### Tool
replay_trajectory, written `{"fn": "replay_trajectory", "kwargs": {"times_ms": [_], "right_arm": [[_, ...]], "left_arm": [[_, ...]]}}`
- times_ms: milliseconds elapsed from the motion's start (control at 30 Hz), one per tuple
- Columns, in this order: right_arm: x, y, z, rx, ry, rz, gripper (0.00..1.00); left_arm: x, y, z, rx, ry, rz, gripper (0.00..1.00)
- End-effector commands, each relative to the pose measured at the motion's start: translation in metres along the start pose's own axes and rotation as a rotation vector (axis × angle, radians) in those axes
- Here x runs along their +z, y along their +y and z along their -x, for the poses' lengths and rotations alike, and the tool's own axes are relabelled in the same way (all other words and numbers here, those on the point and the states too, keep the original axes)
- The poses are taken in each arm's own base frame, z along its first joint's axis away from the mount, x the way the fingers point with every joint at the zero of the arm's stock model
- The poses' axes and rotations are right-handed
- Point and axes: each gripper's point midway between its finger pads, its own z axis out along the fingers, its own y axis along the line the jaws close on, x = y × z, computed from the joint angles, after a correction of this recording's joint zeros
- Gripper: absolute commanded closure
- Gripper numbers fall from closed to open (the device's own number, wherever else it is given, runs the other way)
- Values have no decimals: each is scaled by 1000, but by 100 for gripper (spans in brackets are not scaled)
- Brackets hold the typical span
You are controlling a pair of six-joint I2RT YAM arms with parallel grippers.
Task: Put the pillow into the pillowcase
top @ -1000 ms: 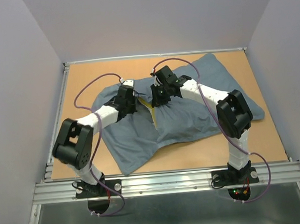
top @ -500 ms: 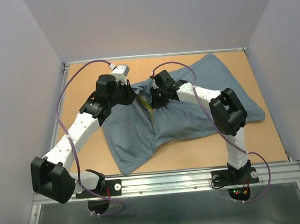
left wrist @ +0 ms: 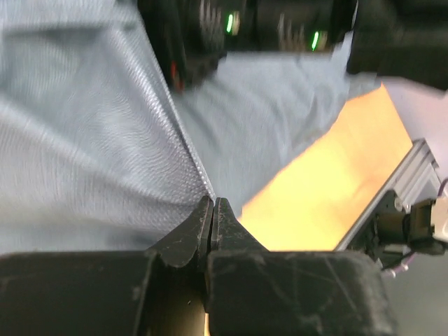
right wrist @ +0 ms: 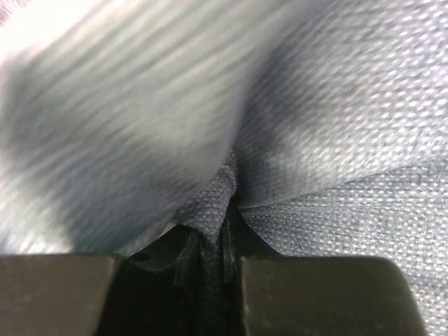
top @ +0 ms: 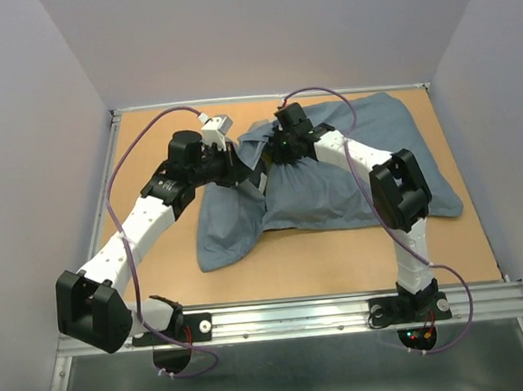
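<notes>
Pillow judged mostly inside pillowcase (top: 334,190), mouth hem pinched by L fingers (left wrist: 187,241) & R fingers (right wrist: 246,241); slack end not yet pulled over.

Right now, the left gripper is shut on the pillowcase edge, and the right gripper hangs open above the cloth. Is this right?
Not quite. The right gripper is not open: the right wrist view shows it shut on a fold of the pillowcase. The left gripper does appear shut on the pillowcase edge, as you said.
</notes>
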Motion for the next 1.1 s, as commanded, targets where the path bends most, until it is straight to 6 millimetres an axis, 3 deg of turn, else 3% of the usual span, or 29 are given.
{"fn": "replay_trajectory", "kwargs": {"times_ms": [0,133,300,367,400,433,533,567,600,700,800,900,933,1000,1033,1067], "right_arm": [[-32,1,70,155,-205,-21,99],[-27,-33,76,196,-288,-189,99],[11,-76,36,190,-247,-375,99],[18,-84,20,179,-215,-397,100],[17,-77,15,172,-191,-363,100],[18,-66,-4,149,-133,-316,100],[-11,-31,-11,74,-112,-185,100],[-16,-14,-36,49,-44,-107,100],[-38,7,-27,35,-71,-17,99],[-66,45,-45,6,2,187,99],[-94,65,-37,-16,-4,293,85],[-115,62,-30,-153,-36,315,58],[-120,59,-29,-190,-44,308,47],[-130,44,-24,-266,-72,274,38],[-127,26,-35,-349,-57,234,32],[-126,7,-32,-369,-68,178,29]], "left_arm": [[-28,-32,-7,16,0,-114,100],[-41,-55,2,10,-8,-201,100],[-59,-97,46,54,-72,-333,100],[-61,-103,59,56,-90,-344,100],[-63,-108,70,65,-107,-355,100],[-63,-110,83,72,-135,-355,100],[-55,-99,98,36,-177,-331,100],[-44,-88,99,21,-181,-302,100],[-37,-82,98,7,-177,-291,100],[-7,-58,80,-40,-150,-264,100],[20,-40,60,-92,-119,-266,100],[43,-25,48,-110,-103,-252,100],[48,-23,46,-100,-103,-250,100],[62,-11,39,-102,-97,-213,100],[65,-7,36,-107,-96,-203,100],[73,1,31,-110,-92,-183,100]]}}
